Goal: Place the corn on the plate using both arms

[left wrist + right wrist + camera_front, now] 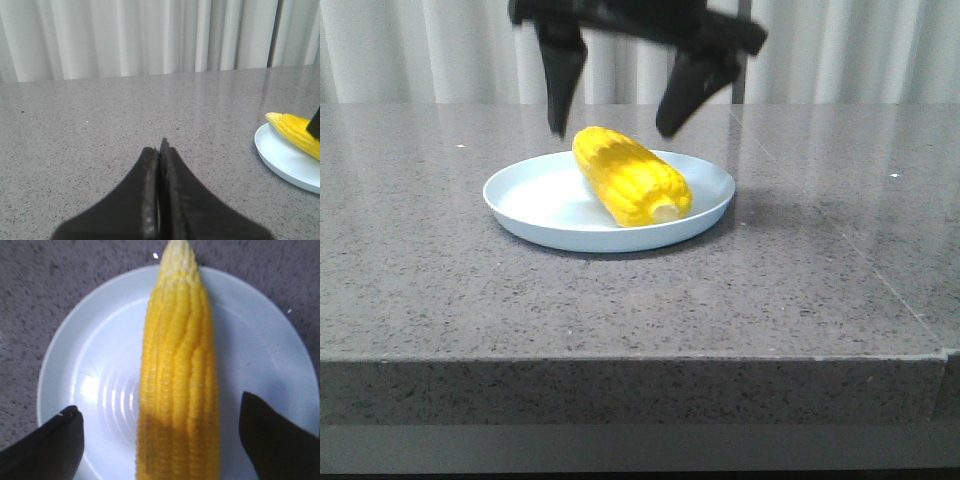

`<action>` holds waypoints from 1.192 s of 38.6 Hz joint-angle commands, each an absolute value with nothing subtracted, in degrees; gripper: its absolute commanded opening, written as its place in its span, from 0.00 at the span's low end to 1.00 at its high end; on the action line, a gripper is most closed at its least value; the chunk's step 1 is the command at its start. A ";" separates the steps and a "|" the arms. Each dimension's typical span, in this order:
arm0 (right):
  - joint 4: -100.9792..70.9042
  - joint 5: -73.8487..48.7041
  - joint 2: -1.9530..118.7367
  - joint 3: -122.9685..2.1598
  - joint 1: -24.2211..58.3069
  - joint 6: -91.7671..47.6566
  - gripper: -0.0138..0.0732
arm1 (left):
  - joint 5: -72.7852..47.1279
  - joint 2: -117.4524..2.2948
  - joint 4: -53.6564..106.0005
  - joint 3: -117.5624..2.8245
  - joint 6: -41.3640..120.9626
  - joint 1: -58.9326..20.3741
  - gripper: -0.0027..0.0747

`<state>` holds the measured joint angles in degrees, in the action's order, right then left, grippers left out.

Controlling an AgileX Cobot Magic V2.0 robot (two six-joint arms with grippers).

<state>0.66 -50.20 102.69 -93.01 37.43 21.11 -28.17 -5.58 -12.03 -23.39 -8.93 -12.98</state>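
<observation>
The yellow corn [630, 180] lies on the pale blue plate [535, 200], its pale cut end toward the front. My right gripper [612, 128] hangs open just above the corn, one finger on each side, touching nothing. In the right wrist view the corn [180, 365] lies lengthwise across the plate [90, 340], between the open gripper's [159, 405] fingers. My left gripper [161, 150] is shut and empty over bare table, well apart from the plate [285, 160] and corn [295, 130]. It is out of the front view.
The plate sits on a grey speckled stone table [440, 270], whose front edge [620, 358] runs across the near side. Pale curtains [420, 50] hang behind the table.
</observation>
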 commanded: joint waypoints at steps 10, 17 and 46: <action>5.64 -54.31 98.19 -102.63 37.08 21.02 0.57 | -23.29 -6.28 -12.43 -24.74 -9.57 -12.95 0.01; 8.68 -55.28 98.19 -102.97 37.08 21.02 0.26 | -23.29 -6.28 -12.43 -24.74 -9.57 -12.95 0.01; 6.94 -62.69 87.53 -91.31 18.13 20.04 0.09 | -23.29 -6.28 -12.43 -24.74 -9.57 -12.95 0.01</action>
<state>7.30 -64.56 93.61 -93.80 21.35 21.11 -28.17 -5.58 -12.03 -23.39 -8.96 -12.98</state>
